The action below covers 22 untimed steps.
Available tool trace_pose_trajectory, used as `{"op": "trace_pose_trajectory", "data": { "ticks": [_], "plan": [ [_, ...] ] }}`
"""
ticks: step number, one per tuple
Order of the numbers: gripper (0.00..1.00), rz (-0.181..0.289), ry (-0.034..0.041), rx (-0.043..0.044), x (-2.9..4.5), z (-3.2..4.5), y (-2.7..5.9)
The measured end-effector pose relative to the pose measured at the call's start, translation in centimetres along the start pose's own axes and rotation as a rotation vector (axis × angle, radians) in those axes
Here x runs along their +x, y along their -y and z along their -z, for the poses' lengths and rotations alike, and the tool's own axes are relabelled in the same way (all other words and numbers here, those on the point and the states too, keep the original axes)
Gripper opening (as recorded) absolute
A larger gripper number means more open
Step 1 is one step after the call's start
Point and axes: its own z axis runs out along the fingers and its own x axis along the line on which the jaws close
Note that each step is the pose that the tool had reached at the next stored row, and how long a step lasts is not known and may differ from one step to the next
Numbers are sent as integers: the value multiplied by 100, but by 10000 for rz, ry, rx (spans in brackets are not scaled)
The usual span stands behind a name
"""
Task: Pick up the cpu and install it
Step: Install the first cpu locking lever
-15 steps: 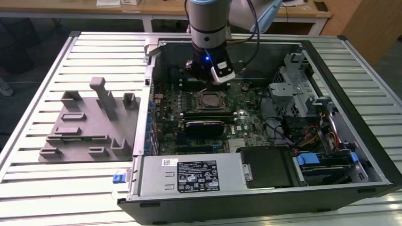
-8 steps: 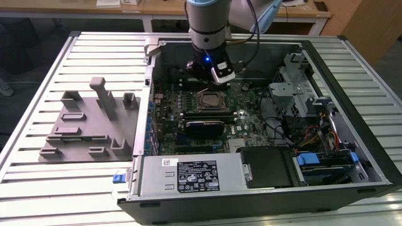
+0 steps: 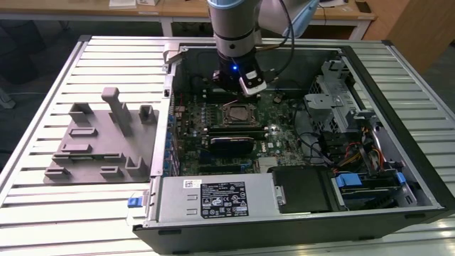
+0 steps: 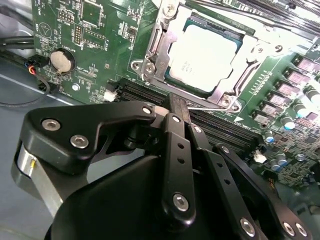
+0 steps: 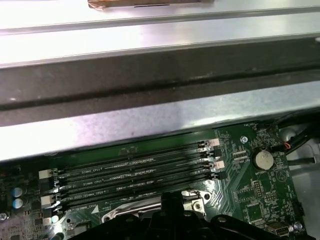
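Note:
The cpu [image 4: 202, 57], a silvery square chip with a thin green rim, lies flat inside the metal socket frame [image 4: 150, 62] on the green motherboard [image 4: 90, 45]. In the exterior view the cpu [image 3: 237, 113] sits mid-board inside the open computer case. My gripper [image 3: 238, 97] hangs just behind the socket, above the board. In the second wrist view the black gripper [image 4: 176, 102] has its fingers together with nothing between them, the tips just short of the socket. In the first wrist view the gripper [image 5: 172, 200] points at the memory slots [image 5: 135, 172].
A grey power supply box [image 3: 213, 200] fills the case's near end. A drive cage [image 3: 341, 106] and cables stand on the exterior view's right. A grey moulded fixture [image 3: 99, 138] lies on the slatted table outside the case. A coin cell [image 5: 261, 159] sits beside the slots.

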Motion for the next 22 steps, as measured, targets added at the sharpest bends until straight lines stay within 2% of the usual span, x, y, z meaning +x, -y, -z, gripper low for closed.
{"op": "trace_pose_trajectory", "data": {
  "ticks": [8, 13, 17, 22],
  "plan": [
    [11, -574, 132, 91, 9, -26, -13],
    [11, -714, 166, 136, 21, -39, -56],
    [11, -717, 180, 131, 30, -49, -73],
    [11, -698, 299, 114, 37, -71, -76]
  ]
}}
